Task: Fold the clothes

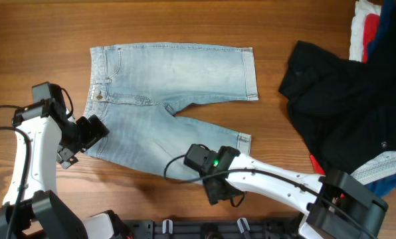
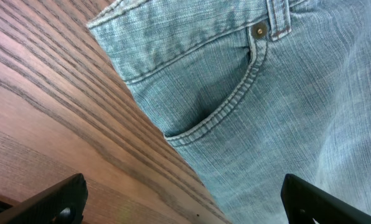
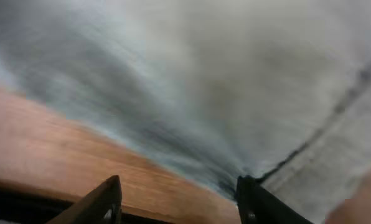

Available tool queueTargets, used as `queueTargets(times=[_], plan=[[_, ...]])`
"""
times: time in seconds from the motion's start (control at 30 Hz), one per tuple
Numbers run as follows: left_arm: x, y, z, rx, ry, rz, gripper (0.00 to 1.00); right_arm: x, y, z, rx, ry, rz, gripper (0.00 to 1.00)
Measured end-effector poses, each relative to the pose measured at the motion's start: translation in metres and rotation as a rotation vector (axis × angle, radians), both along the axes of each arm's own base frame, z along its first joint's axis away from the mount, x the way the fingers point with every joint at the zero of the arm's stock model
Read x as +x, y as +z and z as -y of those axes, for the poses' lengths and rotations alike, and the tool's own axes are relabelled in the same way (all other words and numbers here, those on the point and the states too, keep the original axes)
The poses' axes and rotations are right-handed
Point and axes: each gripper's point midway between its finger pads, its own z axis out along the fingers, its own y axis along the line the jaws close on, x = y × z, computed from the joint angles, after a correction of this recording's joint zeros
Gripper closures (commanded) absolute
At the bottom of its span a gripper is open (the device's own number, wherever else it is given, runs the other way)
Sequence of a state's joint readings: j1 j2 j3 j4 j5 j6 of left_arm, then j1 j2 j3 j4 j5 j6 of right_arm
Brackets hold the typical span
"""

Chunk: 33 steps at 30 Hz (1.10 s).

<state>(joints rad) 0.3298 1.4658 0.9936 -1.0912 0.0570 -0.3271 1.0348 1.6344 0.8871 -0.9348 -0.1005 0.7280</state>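
Observation:
The clothes, light blue denim jeans, lie flat on the table with the waistband to the left and both cuffed legs pointing right. My left gripper stands open at the waistband's near corner. In the left wrist view its jaws straddle the edge of the jeans, below a front pocket and rivet. My right gripper is at the near edge of the lower leg. The right wrist view is blurred. There the gripper is open, with wood between its jaws and the denim's edge by the right finger.
A black garment is heaped at the right. Red, white and dark blue pieces lie in the far right corner, and a pale patterned cloth pokes out under the black one. Bare wooden table surrounds the jeans.

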Motion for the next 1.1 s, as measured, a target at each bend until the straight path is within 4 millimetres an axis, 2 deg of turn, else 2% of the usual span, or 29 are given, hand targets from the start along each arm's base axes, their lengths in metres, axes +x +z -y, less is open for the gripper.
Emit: queueTargets(times=[0.03, 0.07, 0.1, 0.17, 0.2, 0.3, 0.33, 0.37, 0.43, 0.5, 0.67, 0.7, 0.8, 0.97, 1.03, 1.1], plan=[[0.0, 0.0, 0.0, 0.0, 0.0, 0.0, 0.0, -0.001, 0.001, 0.004, -0.03, -0.083, -0.005, 0.34], [0.0, 0.0, 0.0, 0.0, 0.0, 0.0, 0.0, -0.001, 0.005, 0.012, -0.07, -0.196, 0.002, 0.47], [0.0, 0.0, 0.0, 0.0, 0.0, 0.0, 0.0, 0.004, 0.01, 0.014, -0.071, -0.282, 0.028, 0.64], [0.0, 0.0, 0.0, 0.0, 0.0, 0.0, 0.0, 0.023, 0.027, 0.003, 0.019, -0.48, 0.1, 0.25], [0.0, 0.0, 0.0, 0.0, 0.0, 0.0, 0.0, 0.03, 0.033, -0.002, 0.059, -0.564, 0.121, 0.13], [0.0, 0.0, 0.0, -0.001, 0.0, 0.0, 0.0, 0.038, 0.045, -0.015, 0.132, -0.775, 0.13, 0.21], [0.0, 0.0, 0.0, 0.0, 0.0, 0.0, 0.0, 0.037, 0.046, -0.016, 0.13, -0.857, 0.115, 0.29], [0.0, 0.0, 0.0, 0.0, 0.0, 0.0, 0.0, 0.036, 0.045, -0.017, 0.126, -0.915, 0.104, 0.32], [0.0, 0.0, 0.0, -0.001, 0.0, 0.0, 0.0, 0.026, 0.039, -0.017, 0.097, -1.084, 0.057, 0.31], [0.0, 0.0, 0.0, -0.001, 0.0, 0.001, 0.0, 0.019, 0.029, -0.02, 0.095, -1.187, 0.026, 0.25], [0.0, 0.0, 0.001, -0.003, 0.0, 0.001, 0.0, 0.01, 0.012, -0.009, 0.046, -1.316, 0.004, 0.25], [0.0, 0.0, 0.001, -0.003, 0.0, 0.001, 0.0, 0.008, 0.008, -0.006, 0.039, -1.326, 0.004, 0.3], [0.0, 0.0, 0.001, -0.004, 0.0, 0.001, 0.0, 0.007, 0.003, -0.002, 0.029, -1.344, 0.009, 0.33], [0.0, 0.0, 0.001, -0.004, 0.0, 0.001, 0.0, 0.015, -0.003, 0.001, 0.047, -1.353, 0.062, 0.44], [0.0, 0.0, 0.001, -0.004, 0.0, 0.001, 0.0, 0.015, -0.015, 0.002, 0.043, -1.356, 0.068, 0.52], [0.0, 0.0, 0.001, -0.003, 0.0, 0.0, 0.0, 0.015, -0.018, 0.002, 0.042, -1.361, 0.066, 0.62]])
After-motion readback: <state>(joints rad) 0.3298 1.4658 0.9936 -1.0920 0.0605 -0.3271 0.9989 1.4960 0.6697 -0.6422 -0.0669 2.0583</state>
